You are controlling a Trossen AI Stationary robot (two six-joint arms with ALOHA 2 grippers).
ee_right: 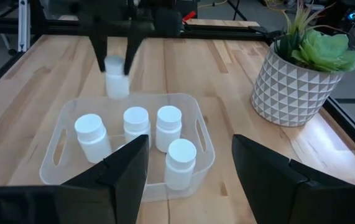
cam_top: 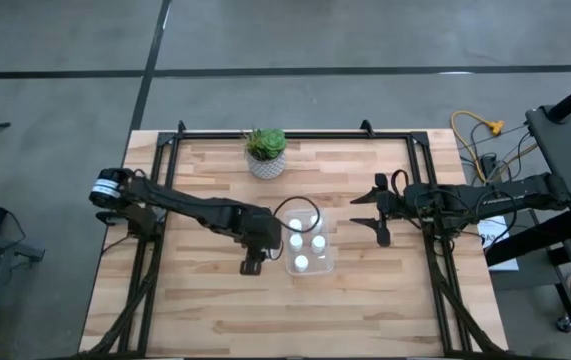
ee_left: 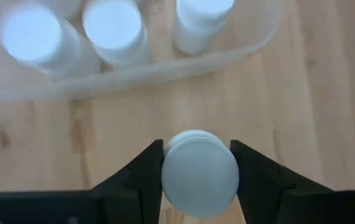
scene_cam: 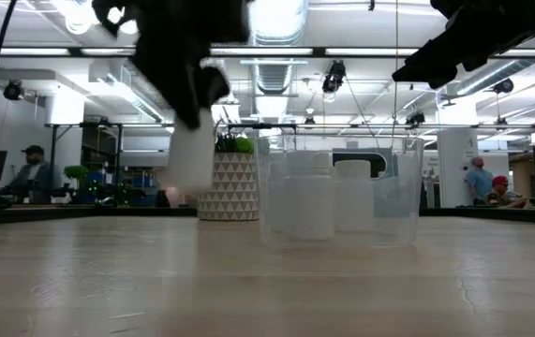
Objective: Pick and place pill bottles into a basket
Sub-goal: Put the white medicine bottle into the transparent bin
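Gripping a bottle [ee_left: 199, 173] between its jaws, the left gripper [ee_left: 197, 163] hangs above the table [cam_top: 215, 310], just beside the basket [cam_top: 327, 262]; right gripper [cam_top: 378, 212] waits open.

Light plank-wood table [cam_top: 215, 310] framed by black rails, standing on a grey concrete floor [cam_top: 55, 60] crossed by dark seams; yellow cable [cam_top: 480, 130] coiled on the floor at 2 o'clock of the table, and a white patterned pot with a green plant [cam_top: 266, 153] at the tabletop's 12 o'clock edge. Level across the tabletop, an open workshop with exposed ceiling ducts [scene_cam: 276, 70], bright strip lights [scene_cam: 52, 51] and a white column [scene_cam: 454, 164]; seated persons at 9 o'clock [scene_cam: 31, 168] and 3 o'clock [scene_cam: 499, 190] behind benches.
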